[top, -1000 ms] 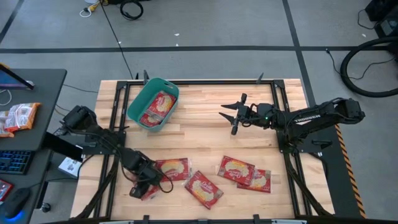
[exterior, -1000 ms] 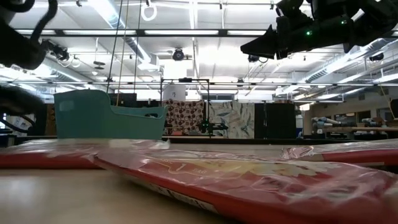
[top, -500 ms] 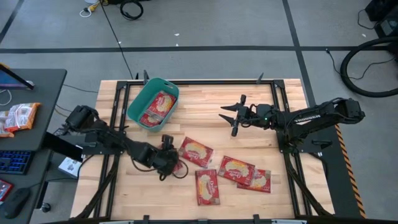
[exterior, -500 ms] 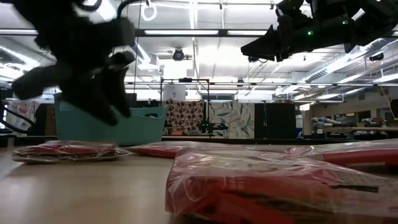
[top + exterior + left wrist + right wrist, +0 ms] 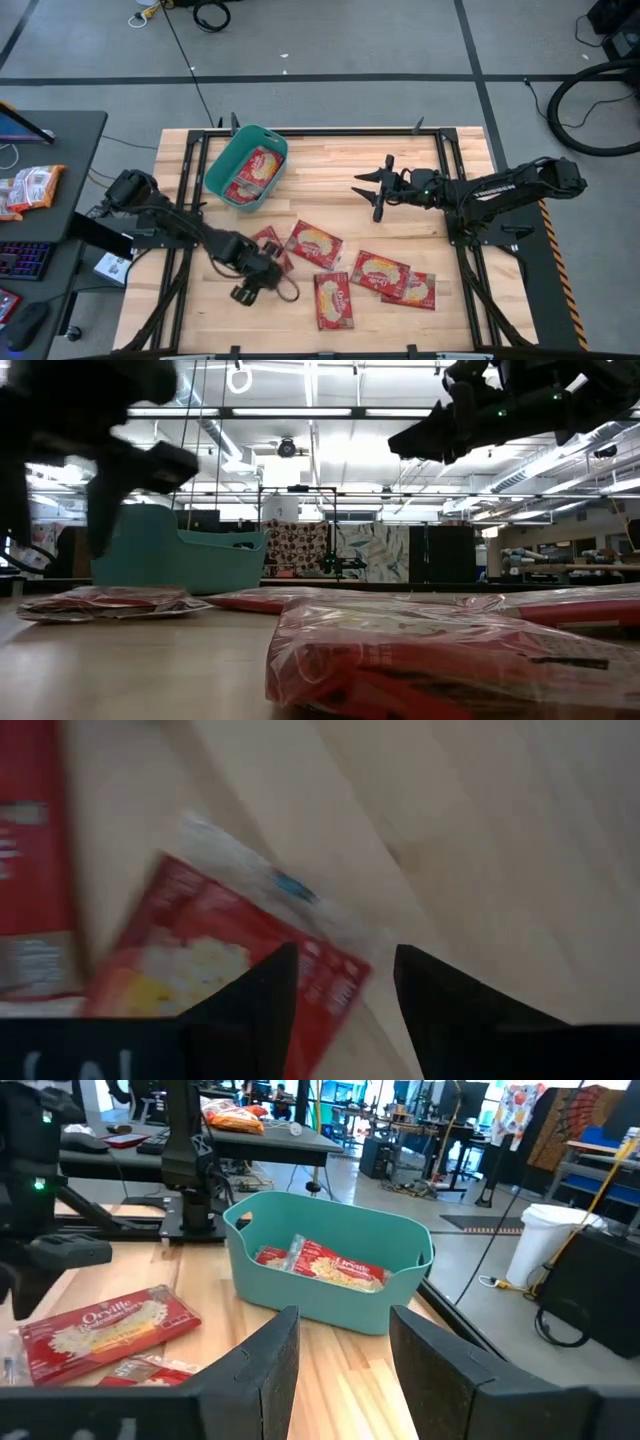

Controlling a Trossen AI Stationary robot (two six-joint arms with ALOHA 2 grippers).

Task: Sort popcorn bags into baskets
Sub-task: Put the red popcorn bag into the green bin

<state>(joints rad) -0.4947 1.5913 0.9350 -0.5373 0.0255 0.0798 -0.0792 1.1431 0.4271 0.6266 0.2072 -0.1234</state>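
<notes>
- Nearest the bottom of the high view, one popcorn bag [image 5: 334, 299] lies alone, with two overlapping bags [image 5: 392, 279] just to its right. Half a second ago they sat in these same spots, so that pile hasn't been touched.
- Lower left of centre, the left gripper [image 5: 252, 291] has dropped back toward the bottom edge, away from the bag [image 5: 270, 247] it was over a moment ago. Its jaws are spread and empty; the left wrist view shows that bag [image 5: 215, 960] lying flat past the fingers [image 5: 262, 1000]. So no pickup yet, looks like it's lining up again.
- Another bag [image 5: 315, 243] sits just right of that one.
- Right of centre, the right gripper [image 5: 377, 186] still hangs over bare wood, jaws apart, holding nothing.
- Upper left, the teal basket [image 5: 220, 165] holds a couple of bags [image 5: 253, 172] already. Five are still on the table, so I'd say it's well short of done.
</notes>
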